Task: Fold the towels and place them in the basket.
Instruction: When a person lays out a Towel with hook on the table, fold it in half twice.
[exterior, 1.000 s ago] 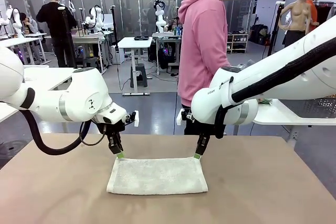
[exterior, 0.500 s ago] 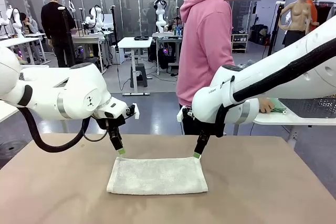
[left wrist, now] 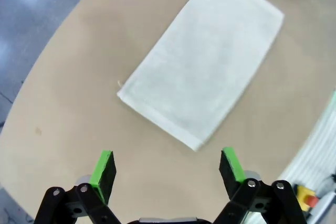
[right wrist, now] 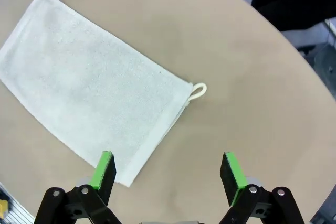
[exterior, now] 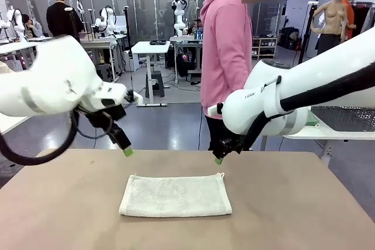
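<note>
Beyond the brown table (exterior: 58, 215) I see a large workshop hall with other desks, and a person in a pink hoodie (exterior: 225, 51) stands at the far edge, near the middle of the front view. At the left of this view my left gripper (exterior: 127, 152) hangs in the air above the table, up and to the left of the far left corner of the towel (exterior: 176, 196), not touching it. In the left wrist view its green pads (left wrist: 104, 167) stand wide apart with nothing between them, so this claw is open. The off-white towel lies flat on the table in the lower middle of the front view, as a neat rectangle with its long side going left to right. A small hanging loop (right wrist: 199, 90) sticks out from one corner. Just right of the middle, my right gripper (exterior: 218, 160) hovers a little above the towel's far right corner, apart from the cloth. The right wrist view shows its fingers (right wrist: 232, 170) spread wide and empty, so it is open as well.
</note>
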Available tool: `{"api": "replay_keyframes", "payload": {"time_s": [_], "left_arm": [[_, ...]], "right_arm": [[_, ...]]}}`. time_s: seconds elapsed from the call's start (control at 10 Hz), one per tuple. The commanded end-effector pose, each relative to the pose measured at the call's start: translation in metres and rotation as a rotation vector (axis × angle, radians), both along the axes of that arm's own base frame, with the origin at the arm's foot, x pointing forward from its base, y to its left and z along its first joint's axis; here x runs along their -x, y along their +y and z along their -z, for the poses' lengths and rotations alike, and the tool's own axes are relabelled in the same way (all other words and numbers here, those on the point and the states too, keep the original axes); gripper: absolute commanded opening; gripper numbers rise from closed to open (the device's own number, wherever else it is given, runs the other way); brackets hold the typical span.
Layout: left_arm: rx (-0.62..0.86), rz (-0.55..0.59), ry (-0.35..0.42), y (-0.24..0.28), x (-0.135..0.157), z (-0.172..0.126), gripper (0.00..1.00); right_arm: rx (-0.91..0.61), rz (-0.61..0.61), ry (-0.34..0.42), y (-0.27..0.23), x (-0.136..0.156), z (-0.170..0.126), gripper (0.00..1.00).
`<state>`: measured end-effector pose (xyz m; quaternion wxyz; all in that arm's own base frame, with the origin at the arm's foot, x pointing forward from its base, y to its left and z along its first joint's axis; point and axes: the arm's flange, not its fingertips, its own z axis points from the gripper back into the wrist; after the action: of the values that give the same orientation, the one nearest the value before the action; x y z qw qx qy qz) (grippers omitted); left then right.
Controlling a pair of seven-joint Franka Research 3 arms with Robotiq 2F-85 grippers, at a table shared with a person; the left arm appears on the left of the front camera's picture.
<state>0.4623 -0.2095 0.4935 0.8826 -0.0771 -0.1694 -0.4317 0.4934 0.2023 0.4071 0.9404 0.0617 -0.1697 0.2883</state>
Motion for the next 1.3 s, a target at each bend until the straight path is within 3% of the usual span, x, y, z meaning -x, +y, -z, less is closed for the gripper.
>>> {"api": "replay_keyframes", "payload": {"time_s": [0.0, 0.3, 0.5, 0.7, 0.8, 0.9, 1.2], "left_arm": [[0.011, -0.063, 0.032, 0.021, 0.058, -0.047, 1.00], [-0.029, -0.087, -0.002, 0.050, 0.130, -0.107, 1.00], [0.002, -0.119, 0.026, 0.065, 0.150, -0.113, 1.00], [0.023, -0.159, -0.028, 0.075, 0.176, -0.130, 1.00], [0.024, -0.191, -0.027, 0.075, 0.180, -0.131, 1.00], [0.023, -0.128, -0.014, 0.073, 0.162, -0.129, 1.00], [0.023, -0.128, -0.014, 0.073, 0.162, -0.129, 1.00]], "right_arm": [[0.011, 0.064, 0.003, 0.010, 0.013, 0.017, 1.00], [-0.036, 0.202, 0.006, 0.004, 0.021, 0.036, 1.00], [-0.004, 0.343, 0.045, 0.001, 0.024, 0.047, 1.00], [0.012, 0.407, 0.086, 0.003, 0.023, 0.056, 1.00], [0.019, 0.390, 0.083, 0.005, 0.021, 0.056, 1.00], [-0.013, 0.343, 0.080, -0.011, 0.026, 0.053, 1.00], [-0.013, 0.343, 0.080, -0.011, 0.026, 0.053, 1.00]]}}
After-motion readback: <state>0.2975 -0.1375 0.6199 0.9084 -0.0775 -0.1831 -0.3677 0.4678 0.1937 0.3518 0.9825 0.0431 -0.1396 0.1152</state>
